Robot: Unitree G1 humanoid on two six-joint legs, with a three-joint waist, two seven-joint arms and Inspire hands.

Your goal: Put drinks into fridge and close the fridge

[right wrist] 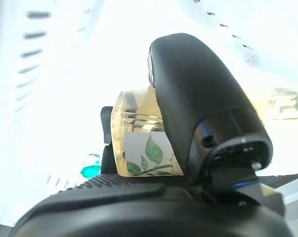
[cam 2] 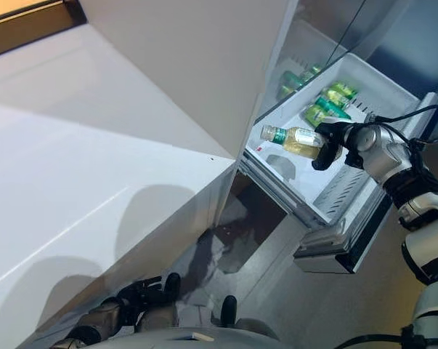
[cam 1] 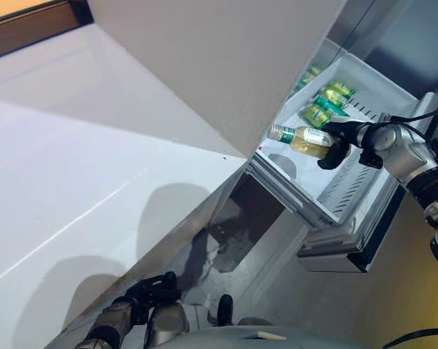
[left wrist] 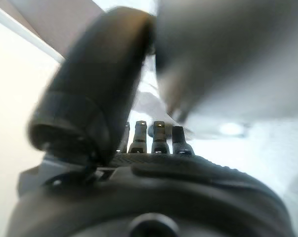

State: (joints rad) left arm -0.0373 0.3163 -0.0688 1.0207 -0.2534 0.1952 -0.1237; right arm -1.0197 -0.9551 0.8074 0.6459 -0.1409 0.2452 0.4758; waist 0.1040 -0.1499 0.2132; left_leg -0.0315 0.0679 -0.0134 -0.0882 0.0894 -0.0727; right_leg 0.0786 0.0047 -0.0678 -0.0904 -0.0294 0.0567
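Bottle (cam 1: 306, 139), leaf-print label, clasped by right hand (cam 1: 336, 145).

Silver-grey arms w/ black joints, dark robot hand (cam 1: 338, 142) each.

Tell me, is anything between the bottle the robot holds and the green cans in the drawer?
No. In the left eye view, only bare white drawer floor separates the bottle, held by the right hand, from the green cans.

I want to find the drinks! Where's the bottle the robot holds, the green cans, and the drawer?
bottle (cam 1: 306, 138), left eye view, on its label.
green cans (cam 1: 326, 104), left eye view, on one can's side.
drawer (cam 1: 335, 189), left eye view, on its ribbed floor.
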